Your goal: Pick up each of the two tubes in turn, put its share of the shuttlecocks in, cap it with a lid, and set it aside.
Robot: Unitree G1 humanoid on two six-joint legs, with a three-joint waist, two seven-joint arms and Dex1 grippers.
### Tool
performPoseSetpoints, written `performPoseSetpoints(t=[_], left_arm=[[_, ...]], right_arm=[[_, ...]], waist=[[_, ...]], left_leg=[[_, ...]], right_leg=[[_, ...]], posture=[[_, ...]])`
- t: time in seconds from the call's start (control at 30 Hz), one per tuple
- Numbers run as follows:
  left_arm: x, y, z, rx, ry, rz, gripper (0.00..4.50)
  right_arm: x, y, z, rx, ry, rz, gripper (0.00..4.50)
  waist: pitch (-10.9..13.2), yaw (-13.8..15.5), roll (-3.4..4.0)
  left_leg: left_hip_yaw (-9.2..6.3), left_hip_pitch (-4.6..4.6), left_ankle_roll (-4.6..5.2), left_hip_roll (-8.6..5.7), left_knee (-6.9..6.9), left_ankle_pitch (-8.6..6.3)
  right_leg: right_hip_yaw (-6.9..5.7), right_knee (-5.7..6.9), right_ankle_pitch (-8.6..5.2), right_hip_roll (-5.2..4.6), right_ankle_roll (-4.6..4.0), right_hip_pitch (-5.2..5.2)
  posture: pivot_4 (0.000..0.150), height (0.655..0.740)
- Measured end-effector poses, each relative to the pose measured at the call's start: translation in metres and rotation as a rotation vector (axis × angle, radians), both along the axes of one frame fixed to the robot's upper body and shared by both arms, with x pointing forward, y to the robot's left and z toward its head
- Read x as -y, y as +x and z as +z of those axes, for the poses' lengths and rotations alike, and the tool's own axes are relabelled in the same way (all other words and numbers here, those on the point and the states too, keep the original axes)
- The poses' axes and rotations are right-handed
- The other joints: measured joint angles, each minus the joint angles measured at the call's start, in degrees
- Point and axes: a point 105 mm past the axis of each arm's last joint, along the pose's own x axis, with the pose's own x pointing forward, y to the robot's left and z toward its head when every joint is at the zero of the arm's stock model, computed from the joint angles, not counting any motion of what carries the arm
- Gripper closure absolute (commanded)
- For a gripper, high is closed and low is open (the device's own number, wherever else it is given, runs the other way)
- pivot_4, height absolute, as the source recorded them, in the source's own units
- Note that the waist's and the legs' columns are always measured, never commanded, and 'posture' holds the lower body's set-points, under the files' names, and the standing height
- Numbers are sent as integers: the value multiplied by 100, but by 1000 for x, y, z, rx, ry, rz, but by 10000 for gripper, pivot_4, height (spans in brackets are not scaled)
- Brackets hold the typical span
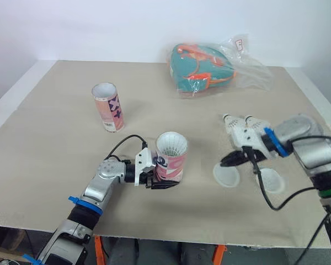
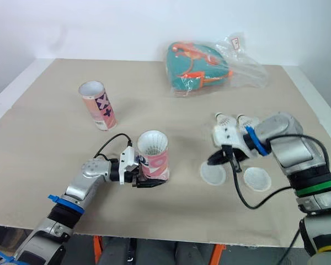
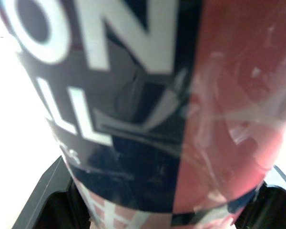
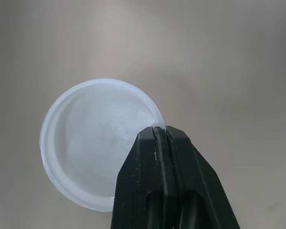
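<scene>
Lettering first: big white "ON" and "LL" on a dark band cross the pink-and-white cardboard tube [image 3: 181, 95]. My left pincer [image 1: 164, 185] clamps this tube low on its side and holds it upright at the near middle of the beige cloth-covered table [image 1: 49, 154]. Its open mouth shows white shuttlecock feathers [image 1: 171, 144]. At the far left stands a second pink tube [image 1: 108, 106] with dark "XX" on its side. My right pincer [image 1: 226, 161] is pressed together on the rim of a round translucent white lid [image 1: 226, 176], which lies flat to the right of the held tube. A matching second lid [image 1: 271, 181] lies just right of it. Beyond my right wrist lie two loose white shuttlecocks [image 1: 231, 120], partly hidden by it. Far off, a teal bag with orange straps [image 1: 201, 69] sits in clear plastic with a small white tag [image 1: 241, 43], its red mark too small to read.
</scene>
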Motion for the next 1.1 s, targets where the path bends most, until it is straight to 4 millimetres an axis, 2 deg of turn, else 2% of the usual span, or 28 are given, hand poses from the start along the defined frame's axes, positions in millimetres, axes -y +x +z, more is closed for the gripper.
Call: performPoseSetpoints(t=[0.1, 0.2, 0.23, 0.33, 0.43, 0.57, 0.77, 0.97, 1.1], left_arm=[[1, 1, -2, 38, 21, -23, 13348], [1, 3, -2, 44, 15, -32, 13348], [1, 3, -2, 44, 15, -33, 13348], [1, 5, -2, 28, 11, -39, 13348], [1, 4, -3, -12, 16, -61, 13348], [0, 5, -1, -52, 40, -83, 13348], [-3, 4, 0, -60, 57, -97, 13348], [-4, 4, 0, -57, 64, -96, 13348], [-5, 5, 0, -50, 70, -98, 13348]], right_arm=[[-19, 2, 41, 74, 104, 46, 44088], [-39, 1, 69, 134, 157, 115, 44088], [-40, 1, 71, 138, 160, 119, 44088], [-65, -1, 96, 192, 199, 199, 44088], [-95, -14, 117, 241, 225, 323, 44088], [-115, -22, 112, 242, 190, 417, 44088], [-130, -26, 109, 277, 140, 499, 44088], [-139, -28, 101, 285, 88, 562, 44088], [-140, -22, 98, 310, 45, 576, 44088]], waist=[[-1, 4, 1], [-2, 4, 3], [-3, 4, 4], [-4, 4, 6], [-4, 6, 5], [-5, 6, 4], [-6, 3, 5], [-6, 2, 5], [-6, 1, 5]], left_leg=[[-7, 1, 0, 0, 0, 0], [-8, 2, 0, 1, 0, 0], [-8, 2, 0, 1, 0, 0], [-8, 4, 5, 0, 4, 5], [-16, 4, 4, 1, 10, 7], [-24, 4, 5, 4, 10, 7], [-30, 6, 5, 14, 1, 6], [-36, 10, 5, 18, -1, 6], [-37, 12, 5, 19, 1, 7]], right_leg=[[-3, 0, -1, 3, -2, 4], [-3, 6, -2, 3, -4, 1], [-4, 7, -2, 4, -4, 1], [-3, 30, -3, 4, -7, -4], [-9, 58, -14, 7, -18, -10], [-14, 66, -19, 14, -25, -12], [-17, 70, -26, 27, -38, -15], [-21, 78, -29, 32, -44, -15], [-21, 81, -29, 34, -45, -14]], posture=[[1500, 7400], [1500, 7400], [1500, 7400], [1500, 7400], [1500, 7400], [1500, 7400], [1500, 7400], [1500, 7400], [1500, 7400]])
